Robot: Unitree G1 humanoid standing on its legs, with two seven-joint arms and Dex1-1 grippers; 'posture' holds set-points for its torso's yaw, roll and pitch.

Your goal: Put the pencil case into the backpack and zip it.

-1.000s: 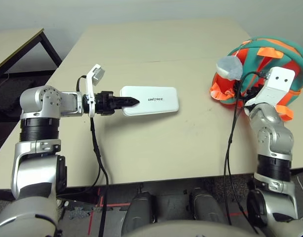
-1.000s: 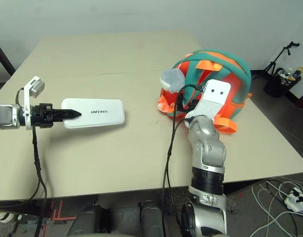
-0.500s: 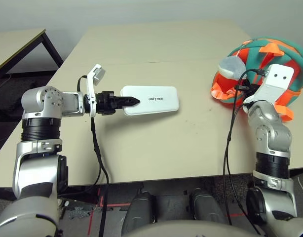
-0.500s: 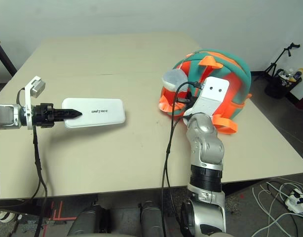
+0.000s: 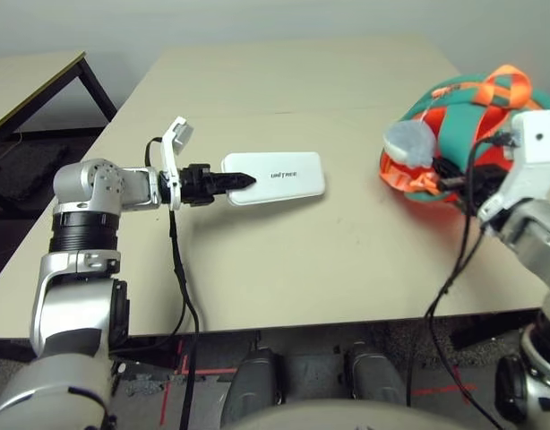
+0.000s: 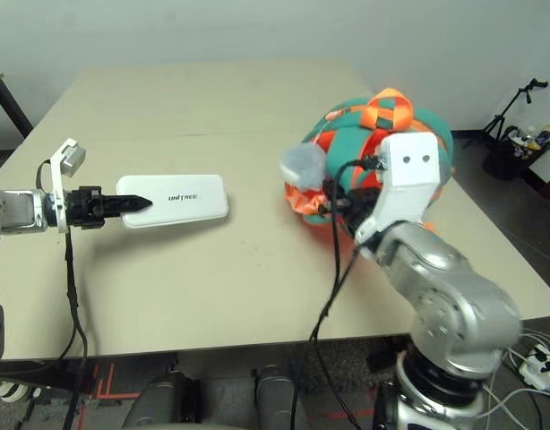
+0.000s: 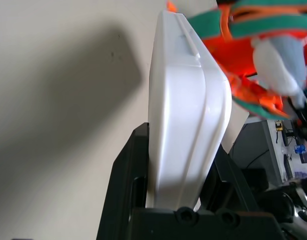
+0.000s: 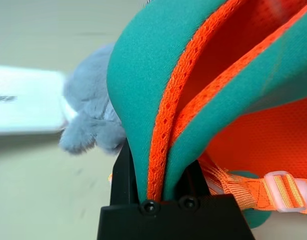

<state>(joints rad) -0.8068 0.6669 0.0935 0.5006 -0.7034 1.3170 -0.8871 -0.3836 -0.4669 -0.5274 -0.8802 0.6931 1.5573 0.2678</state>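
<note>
Left wrist view: left gripper (image 7: 176,165) clamped on pencil case (image 7: 186,110); right gripper (image 8: 158,185) gripping backpack (image 8: 148,90)

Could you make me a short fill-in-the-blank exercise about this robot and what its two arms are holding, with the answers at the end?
1. The lettering on the white pencil case reads ____.
2. The pencil case is held between the jaws of the robot's ____ gripper.
3. The right gripper has its jaws closed on fabric of the teal and orange ____.
4. The furry charm beside that fabric is mainly ____ in colour.

Missing words: UNITREE; left; backpack; grey.
</note>
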